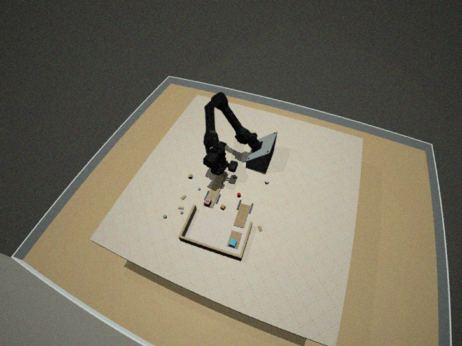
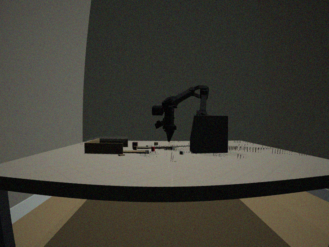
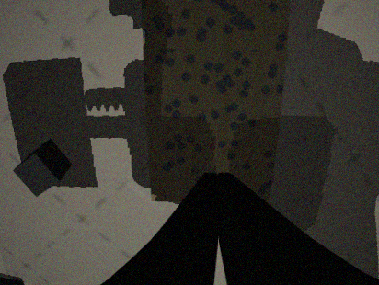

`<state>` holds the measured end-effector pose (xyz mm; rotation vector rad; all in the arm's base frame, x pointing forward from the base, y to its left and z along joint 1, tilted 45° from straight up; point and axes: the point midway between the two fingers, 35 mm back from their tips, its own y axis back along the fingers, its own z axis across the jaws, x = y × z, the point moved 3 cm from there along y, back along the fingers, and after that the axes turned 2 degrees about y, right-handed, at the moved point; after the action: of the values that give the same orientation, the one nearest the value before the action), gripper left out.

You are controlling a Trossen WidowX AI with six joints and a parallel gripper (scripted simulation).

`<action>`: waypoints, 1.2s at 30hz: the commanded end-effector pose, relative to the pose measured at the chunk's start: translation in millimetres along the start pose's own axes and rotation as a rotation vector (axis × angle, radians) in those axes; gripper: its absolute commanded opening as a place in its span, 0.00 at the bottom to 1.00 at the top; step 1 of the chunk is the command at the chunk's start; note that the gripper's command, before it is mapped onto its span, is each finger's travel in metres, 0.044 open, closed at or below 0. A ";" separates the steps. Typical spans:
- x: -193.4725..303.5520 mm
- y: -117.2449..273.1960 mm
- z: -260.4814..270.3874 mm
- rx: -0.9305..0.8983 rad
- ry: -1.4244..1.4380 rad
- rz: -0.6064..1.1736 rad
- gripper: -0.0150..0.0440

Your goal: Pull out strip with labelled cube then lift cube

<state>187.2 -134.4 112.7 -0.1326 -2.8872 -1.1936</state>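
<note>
Strip with the pink cube lies near the middle of the top view, reaching under the arm, and looks whole. The pale table fills much of that frame. On it, the black arm rises from a wedge-shaped base right of centre. Low in the frame stands a low three-sided wall. To its right side, a second strip is parted by a gap from a short piece bearing a turquoise cube. The gripper is closed, pointing down over the first strip, holding nothing visible; contact is unclear. The pink cube sits at that strip's lower end, its label too small to read. A tiny red block lies between the strips' upper ends.
</note>
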 end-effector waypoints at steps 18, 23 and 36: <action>-65.2 10.8 -5.3 0.003 -0.098 0.008 1.00; -82.6 12.9 -6.1 0.003 -0.099 0.007 1.00; -127.8 18.5 -9.0 0.003 -0.100 0.005 1.00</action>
<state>304.1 -136.5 125.6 -0.2026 -2.9697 -1.2205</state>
